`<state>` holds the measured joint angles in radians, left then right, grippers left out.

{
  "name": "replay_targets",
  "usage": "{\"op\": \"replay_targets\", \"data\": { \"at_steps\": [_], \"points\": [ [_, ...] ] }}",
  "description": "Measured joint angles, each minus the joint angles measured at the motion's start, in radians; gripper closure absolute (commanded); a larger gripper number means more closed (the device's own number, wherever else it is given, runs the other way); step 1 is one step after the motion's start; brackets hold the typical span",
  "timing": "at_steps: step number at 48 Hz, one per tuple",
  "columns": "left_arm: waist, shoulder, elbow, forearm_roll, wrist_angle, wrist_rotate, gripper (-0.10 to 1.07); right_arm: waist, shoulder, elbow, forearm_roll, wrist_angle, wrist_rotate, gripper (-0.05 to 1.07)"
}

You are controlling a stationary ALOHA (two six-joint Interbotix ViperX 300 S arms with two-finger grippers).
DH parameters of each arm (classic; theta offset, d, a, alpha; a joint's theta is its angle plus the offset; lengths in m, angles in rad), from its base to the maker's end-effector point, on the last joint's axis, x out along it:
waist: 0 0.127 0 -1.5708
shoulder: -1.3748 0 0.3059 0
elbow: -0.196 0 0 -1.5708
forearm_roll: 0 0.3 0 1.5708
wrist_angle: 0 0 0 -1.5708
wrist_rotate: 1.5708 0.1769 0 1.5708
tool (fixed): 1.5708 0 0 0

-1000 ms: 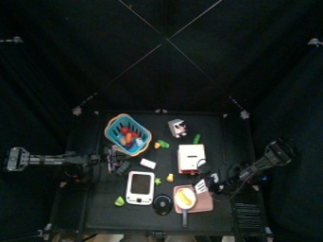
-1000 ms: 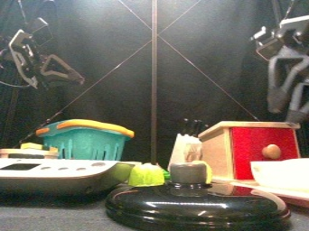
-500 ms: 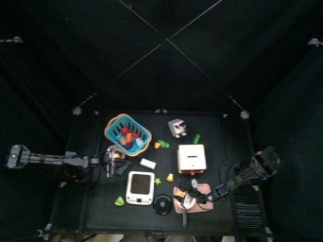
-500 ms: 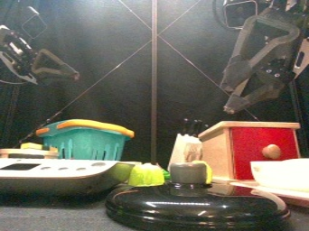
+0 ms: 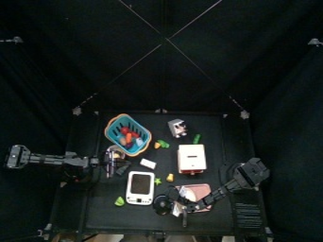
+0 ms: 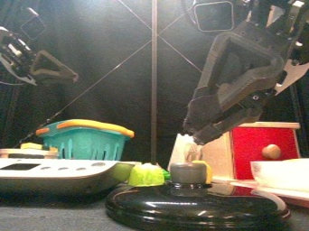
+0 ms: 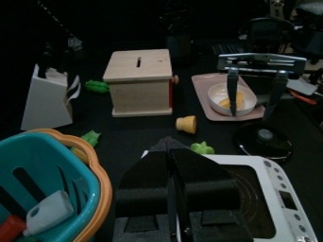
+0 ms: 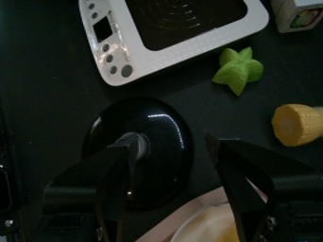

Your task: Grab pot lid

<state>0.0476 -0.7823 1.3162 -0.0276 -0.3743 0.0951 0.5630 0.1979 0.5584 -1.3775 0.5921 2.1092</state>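
At the far left we see the left gripper (image 7: 168,149) resting well away from the work, above the table's left part; its own camera shows the jaws pressed together into one dark wedge, holding nothing. Just before those jaws lie the basket (image 7: 44,184) on one side and the white scale (image 7: 275,194) on the other, and beyond them the wooden box (image 7: 139,80). That camera also gives us what the front view shows only in part: the plate (image 7: 202,90) behind the pot lid, with the right arm hanging over it. Moving right, the pot lid (image 6: 200,204), a glossy black dome with a knob, sits at the table's front edge, large and low in the front view. The right gripper (image 6: 197,129) hangs just above its knob, slanting down from the upper right. Only the right wrist view lets us judge the spread: the jaws stand wide apart and empty, and the lid lies below the gap, nearer one jaw than the other, its knob partly under that jaw. Past the jaw tips we see the scale, a green star (image 8: 237,68) and a yellow corn cob (image 8: 300,123). We cannot tell whether the jaws touch the lid.
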Motion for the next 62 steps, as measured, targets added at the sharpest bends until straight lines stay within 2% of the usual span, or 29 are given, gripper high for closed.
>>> {"op": "replay_targets", "data": {
  "at_steps": [17,43,48,62],
  "points": [
    [0.005,0.002,0.003,0.0,0.002,0.0,0.67,0.0,0.067,-0.054,0.002,-0.081,0.002,0.12],
    [0.015,0.002,0.009,0.0,0.002,0.0,0.67,-0.005,0.115,-0.071,0.002,-0.083,0.0,0.12],
    [0.015,0.0,0.008,0.0,0.002,0.0,0.67,-0.006,0.12,-0.074,0.0,-0.083,0.0,0.15],
    [0.015,0.0,0.009,0.0,0.002,0.0,0.67,-0.008,0.121,-0.075,0.002,-0.083,-0.002,0.34]
  ]
}}
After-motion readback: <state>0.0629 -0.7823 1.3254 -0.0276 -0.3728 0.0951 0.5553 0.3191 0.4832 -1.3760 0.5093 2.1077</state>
